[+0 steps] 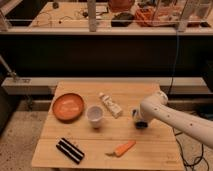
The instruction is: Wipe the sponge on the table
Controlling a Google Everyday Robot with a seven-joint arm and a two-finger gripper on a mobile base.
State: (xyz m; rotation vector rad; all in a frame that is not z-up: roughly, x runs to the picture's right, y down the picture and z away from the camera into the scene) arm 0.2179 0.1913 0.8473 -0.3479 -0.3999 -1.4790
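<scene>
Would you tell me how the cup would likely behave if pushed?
The cup stands upright, so a high push would probably tip it. It looks small, so likely light and easily slid. The gripper is low over the right half of the table, away from it.

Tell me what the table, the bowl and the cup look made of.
Table: pale wood, matte, plank seams visible. Bowl: orange, likely plastic or glazed ceramic, smooth. Cup: white, maybe paper or plastic, uniform. Pincer sits low over the table's right side.
</scene>
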